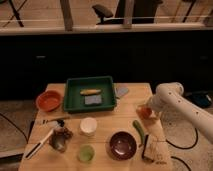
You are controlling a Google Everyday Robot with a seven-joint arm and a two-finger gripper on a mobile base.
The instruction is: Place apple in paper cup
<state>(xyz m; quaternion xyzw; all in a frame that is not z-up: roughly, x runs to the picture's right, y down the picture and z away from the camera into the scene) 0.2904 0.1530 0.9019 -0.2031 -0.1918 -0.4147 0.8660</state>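
The apple (145, 112), small and orange-red, sits near the table's right edge. My gripper (145, 108) is down right at it, at the end of the white arm (175, 100) that reaches in from the right. The gripper looks open, and the apple appears to rest on the table. The white paper cup (88, 126) stands upright near the table's middle, well to the left of the apple and apart from the gripper.
A green cucumber (138, 130) lies just below the apple. Along the front stand a dark red bowl (122, 145), a light green cup (86, 153) and a white packet (152, 150). A green tray (75, 100) and an orange bowl (49, 100) sit behind, with utensils (42, 142) front left.
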